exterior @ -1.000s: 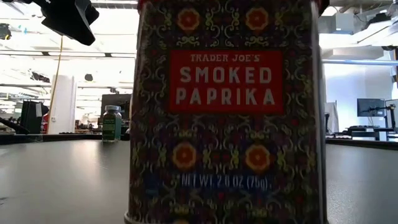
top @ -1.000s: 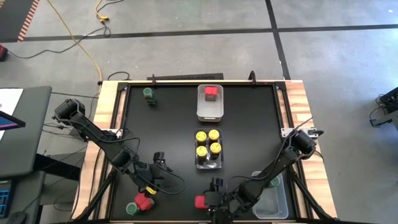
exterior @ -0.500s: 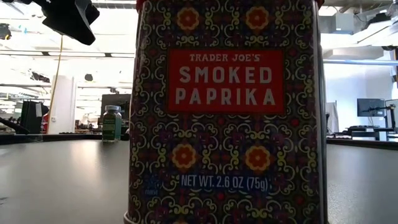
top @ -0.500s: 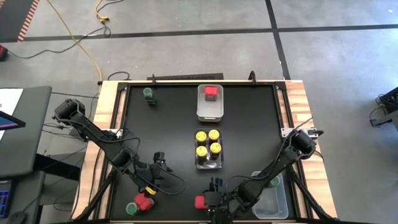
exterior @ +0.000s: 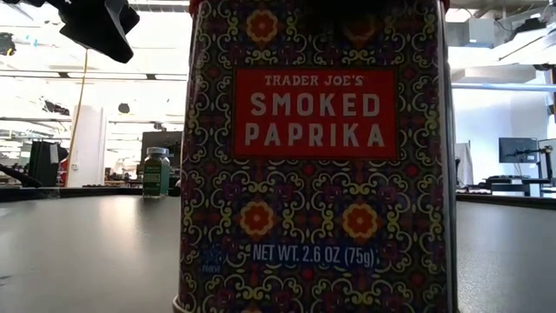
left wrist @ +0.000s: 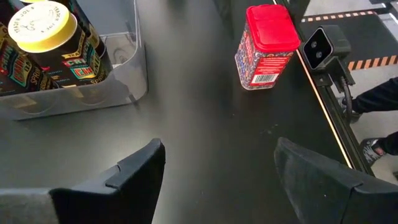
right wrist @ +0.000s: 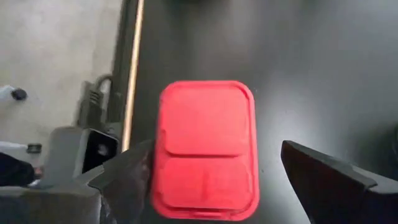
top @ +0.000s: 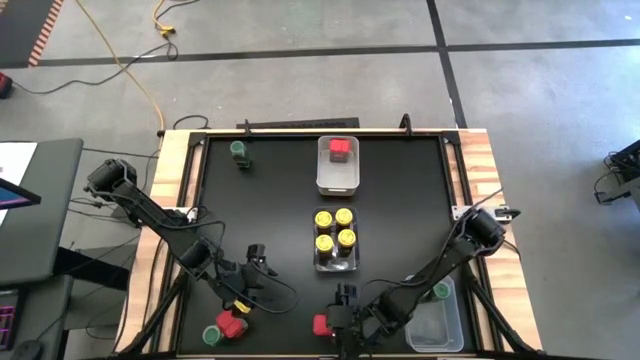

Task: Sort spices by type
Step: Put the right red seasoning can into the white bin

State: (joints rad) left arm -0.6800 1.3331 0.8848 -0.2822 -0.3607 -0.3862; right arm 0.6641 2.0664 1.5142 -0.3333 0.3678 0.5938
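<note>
Jaws of your right gripper (right wrist: 208, 180) stand spread wide on either side of the smoked paprika tin (right wrist: 207, 147), not touching it; the tin stands upright at the table's (top: 280, 200) near edge, right in front of the low camera. Over the last second the right arm has crept slightly along that edge and settled over the red lid, so the grasp looks imminent: lower and close next. Your left gripper (left wrist: 214, 177) waits part open and empty over bare table, with a second red tin (top: 232, 325) and a green-lidded jar (top: 212, 335) by it at the near left corner. One red tin already sits in the far bin (top: 338, 180); four yellow-lidded jars (top: 335, 230) fill the middle one.
</note>
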